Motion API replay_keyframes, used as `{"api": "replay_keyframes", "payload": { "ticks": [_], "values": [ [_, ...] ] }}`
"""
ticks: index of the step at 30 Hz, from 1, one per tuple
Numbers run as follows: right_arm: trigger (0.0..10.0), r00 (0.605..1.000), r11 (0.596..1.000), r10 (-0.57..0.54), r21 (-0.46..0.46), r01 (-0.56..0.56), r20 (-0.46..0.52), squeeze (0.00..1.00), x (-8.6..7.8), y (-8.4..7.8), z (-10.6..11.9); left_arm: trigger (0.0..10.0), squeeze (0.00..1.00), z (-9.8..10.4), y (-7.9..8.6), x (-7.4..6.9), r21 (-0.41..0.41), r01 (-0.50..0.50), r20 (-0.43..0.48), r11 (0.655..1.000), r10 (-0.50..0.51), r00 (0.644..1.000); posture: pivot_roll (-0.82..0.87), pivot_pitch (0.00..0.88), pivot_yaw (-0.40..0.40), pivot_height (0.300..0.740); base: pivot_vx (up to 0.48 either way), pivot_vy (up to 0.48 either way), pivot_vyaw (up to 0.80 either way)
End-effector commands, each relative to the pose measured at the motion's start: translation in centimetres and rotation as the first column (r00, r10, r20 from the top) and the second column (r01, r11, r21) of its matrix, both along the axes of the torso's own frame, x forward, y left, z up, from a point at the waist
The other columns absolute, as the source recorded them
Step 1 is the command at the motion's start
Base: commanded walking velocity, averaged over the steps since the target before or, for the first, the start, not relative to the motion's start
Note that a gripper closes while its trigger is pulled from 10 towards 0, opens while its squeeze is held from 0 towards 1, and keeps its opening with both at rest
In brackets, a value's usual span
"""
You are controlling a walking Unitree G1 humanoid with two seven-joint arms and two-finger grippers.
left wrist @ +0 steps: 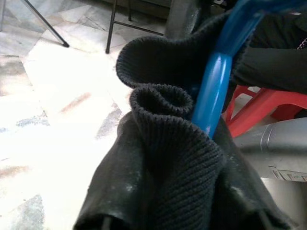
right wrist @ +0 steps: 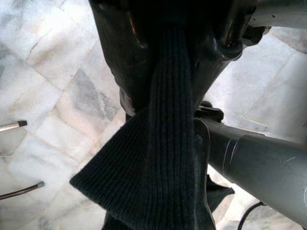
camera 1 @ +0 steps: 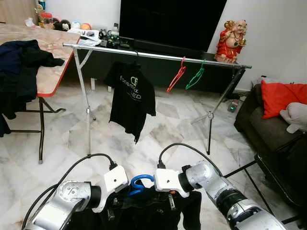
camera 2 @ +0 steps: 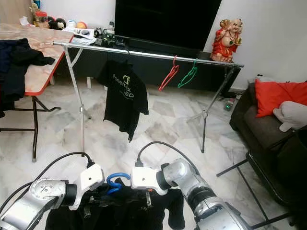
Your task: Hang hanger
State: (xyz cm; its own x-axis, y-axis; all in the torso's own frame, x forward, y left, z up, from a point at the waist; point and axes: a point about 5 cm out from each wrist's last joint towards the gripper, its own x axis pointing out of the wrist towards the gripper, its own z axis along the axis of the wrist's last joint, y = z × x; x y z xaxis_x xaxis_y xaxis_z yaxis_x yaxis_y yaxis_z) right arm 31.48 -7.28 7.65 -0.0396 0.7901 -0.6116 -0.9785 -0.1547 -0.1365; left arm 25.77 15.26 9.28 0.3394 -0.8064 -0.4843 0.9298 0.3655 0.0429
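A blue hanger [camera 1: 139,182] carries a black knitted garment [camera 1: 153,211] low in front of me, its hook standing up between my two wrists. My left gripper [camera 1: 114,206] is shut on the garment's collar beside the blue hanger neck [left wrist: 216,91]. My right gripper [camera 1: 170,199] is shut on the garment's ribbed fabric [right wrist: 170,120] on the other side. Across the room stands a silver clothes rack [camera 1: 158,56]. A black T-shirt [camera 1: 130,98], a red hanger [camera 1: 176,76] and a green hanger [camera 1: 195,77] hang from its rail.
A table [camera 1: 53,72] with a red edge and dark clothes [camera 1: 19,67] on it stands at the left. A dark sofa [camera 1: 259,120] with a red cushion [camera 1: 283,98] is at the right. A TV [camera 1: 168,21] and a figurine [camera 1: 231,40] are behind the rack. Marble floor lies between me and the rack.
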Motion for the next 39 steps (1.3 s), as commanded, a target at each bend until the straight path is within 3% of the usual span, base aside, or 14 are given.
{"api": "replay_keyframes", "payload": {
  "ticks": [1, 26, 28, 29, 30, 31, 32, 34, 35, 36, 39],
  "values": [
    [0.0, 0.999, 0.999, -0.015, 0.05, 0.012, 0.049, 0.0, 1.0, 0.2, 1.6, 0.0, 0.0, -0.2, -0.3, 0.1, 0.006, 0.007, 0.001, 1.0, -0.007, 1.0, 0.26, 0.0, -0.204, 0.74, 0.0, 0.0, 0.0],
    [0.0, 0.999, 0.998, -0.04, 0.044, 0.039, 0.017, 0.0, 0.7, -0.5, 0.9, 0.0, 0.0, 0.0, -0.5, 0.2, -0.038, 0.006, 0.003, 0.999, -0.006, 1.0, 0.25, 0.0, -0.182, 0.74, 0.0, 0.0, 0.0],
    [0.5, 0.999, 0.998, -0.04, 0.043, 0.04, 0.01, 0.0, 0.6, -0.5, 0.9, 0.0, 0.0, 0.0, -0.5, 0.3, -0.042, 0.003, 0.006, 0.999, -0.002, 1.0, 0.25, 0.0, -0.184, 0.74, 0.0, 0.0, 0.0],
    [0.9, 0.999, 0.999, -0.033, 0.041, 0.033, 0.003, 0.0, 0.6, -0.6, 0.8, 0.0, 0.0, 0.0, -0.6, 0.3, -0.043, 0.002, 0.006, 0.999, -0.002, 1.0, 0.25, 0.0, -0.185, 0.74, 0.0, 0.0, 0.0],
    [5.6, 1.0, 0.999, -0.026, 0.038, 0.026, -0.002, 0.0, 0.5, -0.6, 0.8, 0.0, 0.0, 0.0, -0.5, 0.3, -0.041, 0.0, 0.011, 0.999, 0.0, 1.0, 0.26, 0.0, -0.186, 0.74, 0.0, 0.0, 0.0],
    [9.2, 1.0, 0.999, -0.028, 0.037, 0.028, 0.001, 0.0, 0.5, -0.6, 0.8, 0.0, 0.0, -0.1, -0.5, 0.3, -0.039, 0.001, 0.011, 0.999, 0.0, 1.0, 0.25, 0.0, -0.186, 0.74, 0.0, 0.0, 0.0],
    [10.0, 0.999, 0.999, -0.033, 0.036, 0.033, 0.005, 0.0, 0.6, -0.5, 0.8, 0.0, 0.0, -0.2, -0.5, 0.3, -0.035, 0.002, 0.01, 0.999, -0.001, 1.0, 0.25, 0.0, -0.186, 0.74, 0.0, 0.0, 0.0],
    [10.0, 0.999, 0.999, -0.038, 0.032, 0.038, -0.003, 0.0, 0.6, -0.6, 0.8, 0.0, 0.0, -0.2, -0.5, 0.2, -0.033, 0.0, 0.01, 0.999, 0.001, 1.0, 0.25, 0.0, -0.188, 0.74, 0.0, 0.0, 0.0],
    [10.0, 0.999, 0.999, -0.031, 0.025, 0.032, -0.018, 0.72, 0.5, -0.6, 0.7, 0.0, 0.0, -0.2, -0.5, 0.2, -0.031, -0.001, 0.009, 1.0, 0.001, 1.0, 0.25, 0.0, -0.189, 0.74, 0.0, 0.0, 0.0],
    [10.0, 0.999, 0.999, -0.024, 0.021, 0.024, -0.024, 1.0, 0.5, -0.7, 0.7, 0.0, 0.0, -0.3, -0.5, 0.2, -0.028, -0.003, 0.011, 1.0, 0.003, 1.0, 0.25, 0.0, -0.189, 0.74, 0.0, 0.0, 0.0],
    [10.0, 0.999, 1.0, 0.009, 0.009, -0.008, -0.037, 1.0, 0.4, -0.9, 0.8, 0.0, 0.0, -0.6, -0.2, 0.4, 0.004, -0.014, 0.021, 1.0, 0.014, 1.0, 0.25, 0.0, -0.193, 0.74, 0.0, 0.0, 0.0]
  ]
}}
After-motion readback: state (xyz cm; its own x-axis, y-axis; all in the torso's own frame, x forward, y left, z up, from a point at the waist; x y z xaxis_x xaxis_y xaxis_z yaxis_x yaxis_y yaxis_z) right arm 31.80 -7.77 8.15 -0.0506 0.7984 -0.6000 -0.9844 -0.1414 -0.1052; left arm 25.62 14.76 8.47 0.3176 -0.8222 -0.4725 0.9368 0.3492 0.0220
